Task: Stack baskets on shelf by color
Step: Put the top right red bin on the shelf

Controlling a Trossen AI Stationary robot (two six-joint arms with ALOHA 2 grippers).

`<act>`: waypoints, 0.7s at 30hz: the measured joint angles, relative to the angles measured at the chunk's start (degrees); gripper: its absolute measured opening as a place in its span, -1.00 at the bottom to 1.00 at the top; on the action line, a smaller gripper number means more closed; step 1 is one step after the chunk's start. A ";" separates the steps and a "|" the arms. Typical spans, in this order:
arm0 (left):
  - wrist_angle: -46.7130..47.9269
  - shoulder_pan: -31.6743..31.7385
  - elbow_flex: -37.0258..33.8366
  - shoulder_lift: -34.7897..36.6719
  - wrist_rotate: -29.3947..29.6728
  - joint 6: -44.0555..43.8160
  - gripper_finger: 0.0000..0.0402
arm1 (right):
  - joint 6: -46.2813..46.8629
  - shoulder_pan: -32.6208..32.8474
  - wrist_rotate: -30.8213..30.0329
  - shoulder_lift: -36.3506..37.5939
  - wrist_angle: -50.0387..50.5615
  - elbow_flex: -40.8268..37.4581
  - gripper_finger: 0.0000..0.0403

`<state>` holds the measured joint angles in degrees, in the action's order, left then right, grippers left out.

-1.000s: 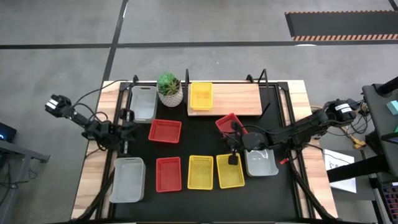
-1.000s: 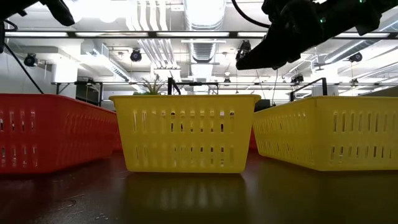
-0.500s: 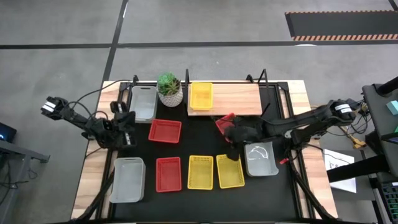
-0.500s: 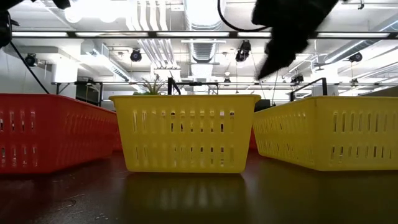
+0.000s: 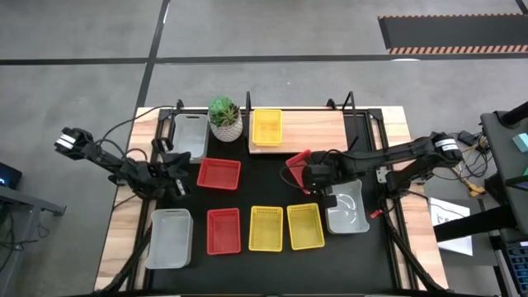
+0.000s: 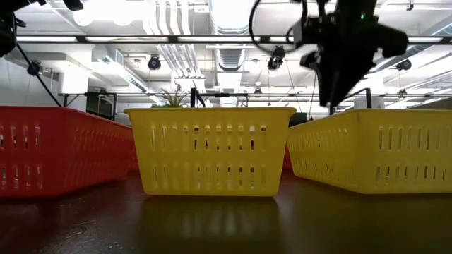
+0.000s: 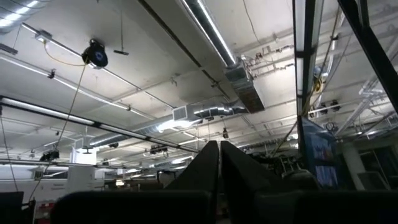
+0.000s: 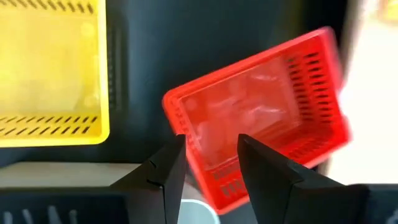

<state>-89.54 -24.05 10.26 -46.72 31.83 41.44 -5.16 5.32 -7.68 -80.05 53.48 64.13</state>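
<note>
My right gripper (image 5: pixel 317 176) (image 8: pixel 211 163) hangs open, pointing down, over one short end of a red basket (image 5: pixel 297 162) (image 8: pixel 264 118) that lies askew on the black table just in front of the shelf (image 5: pixel 318 132). Its fingers straddle that end's rim; I cannot tell whether they touch it. One yellow basket (image 5: pixel 266 128) sits on the shelf's left part. On the table lie two yellow baskets (image 5: pixel 266 228) (image 5: pixel 304 226), three red ones (image 5: pixel 219 173) (image 5: pixel 223 230) and three grey ones (image 5: pixel 190 136) (image 5: pixel 169 238) (image 5: pixel 346 208). My left gripper (image 5: pixel 172 177) (image 7: pixel 218 163) is shut and waits at the table's left.
A plant in a white pot (image 5: pixel 224 120) stands left of the shelf. Black shelf posts (image 5: pixel 346 102) rise at the far edge. In the low view the near yellow baskets (image 6: pixel 210 149) (image 6: pixel 374 148) and a red one (image 6: pixel 56 159) fill the front.
My right gripper has moved from above the right yellow basket toward the far edge and now stands over the askew red basket. In the low view it has turned from slanting to pointing straight down. The baskets have stayed where they were.
</note>
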 joint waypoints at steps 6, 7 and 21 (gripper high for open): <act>0.14 0.00 -0.02 -0.86 0.22 -0.13 -0.99 | 0.64 -0.77 3.20 -2.86 -0.18 -2.10 -0.38; 0.12 0.00 -0.02 -0.97 0.22 -0.14 -0.99 | 0.62 -0.77 3.21 -3.40 -0.24 -2.25 -0.39; 0.10 -0.01 -0.02 -1.63 0.50 -0.14 -0.99 | -3.09 -1.55 3.36 -11.58 -3.52 -1.67 -0.62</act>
<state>-89.44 -24.06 10.24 -48.35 32.34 41.30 -8.25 3.77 -4.32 -91.63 49.97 62.46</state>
